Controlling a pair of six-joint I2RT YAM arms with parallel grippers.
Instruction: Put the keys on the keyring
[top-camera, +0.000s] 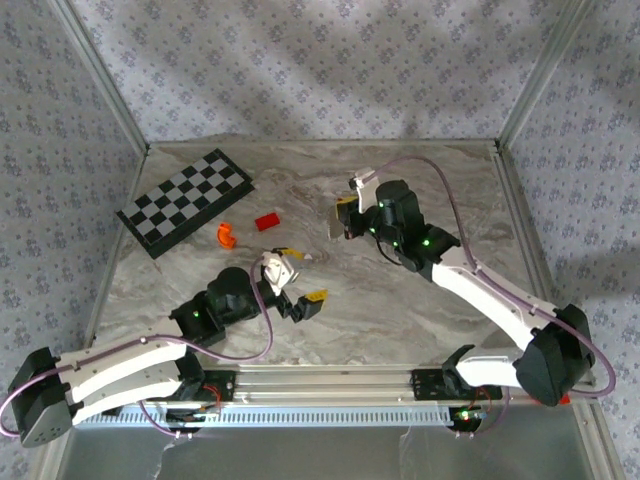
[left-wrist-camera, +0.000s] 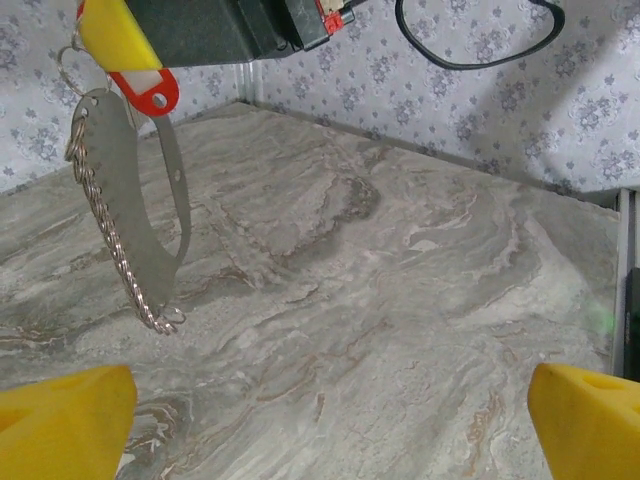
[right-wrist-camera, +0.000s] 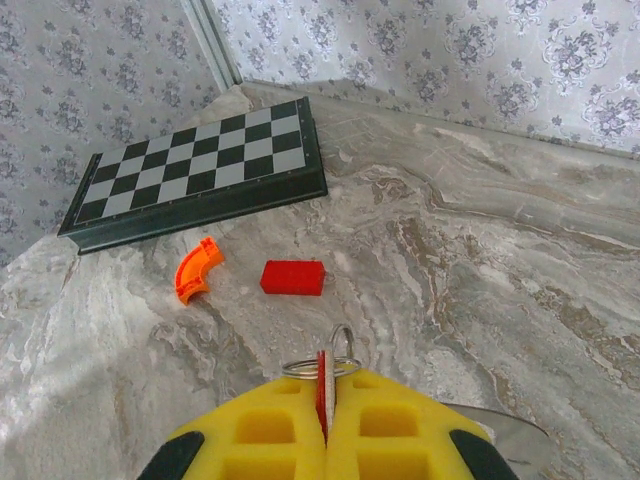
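Observation:
My right gripper (right-wrist-camera: 325, 388) is shut on the red tag of the keyring (right-wrist-camera: 320, 366), whose thin metal rings poke out past the yellow pads. In the left wrist view the red tag (left-wrist-camera: 147, 90) sits under a right fingertip (left-wrist-camera: 112, 35). The flat grey keys (left-wrist-camera: 125, 200) hang from it above the table, edge of metal loops to the left. A corner of the keys (right-wrist-camera: 505, 425) also peeks out in the right wrist view. My left gripper (top-camera: 300, 277) is open, well above the marble, near and left of the right gripper (top-camera: 348, 212). Nothing lies between the left gripper's (left-wrist-camera: 325, 420) fingers.
A folded chessboard (top-camera: 185, 200) lies at the back left. An orange curved piece (top-camera: 225, 235) and a red rectangular block (top-camera: 267, 222) lie in front of it, left of the right gripper. Patterned walls with metal posts close the table on three sides.

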